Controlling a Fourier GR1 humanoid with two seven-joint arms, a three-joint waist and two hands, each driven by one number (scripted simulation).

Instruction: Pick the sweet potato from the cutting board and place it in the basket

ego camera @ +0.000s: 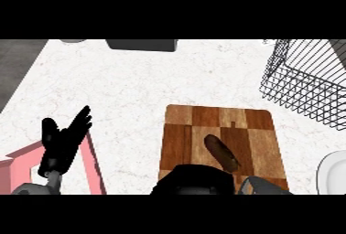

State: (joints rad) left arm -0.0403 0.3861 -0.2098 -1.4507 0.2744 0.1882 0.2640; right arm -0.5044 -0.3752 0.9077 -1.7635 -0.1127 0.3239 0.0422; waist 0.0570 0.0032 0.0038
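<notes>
Hovering right hand (196, 180) (finger state indiscernible) nears sweet potato (222, 152) on cutting board (182, 137) — likely stiff, moderately heavy, tapered — best grasped mid-body; left hand (64, 139) rests, fingers spread.

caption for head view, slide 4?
Right hand nears sweet potato on cutting board; basket waits at right.

- The right hand (199, 180) is a dark lump at the bottom edge — fingers can't be told.
- It is just below the potato's (222, 153) near end.
- The basket (307, 82) and plate (334, 171) run off the right edge.
</notes>
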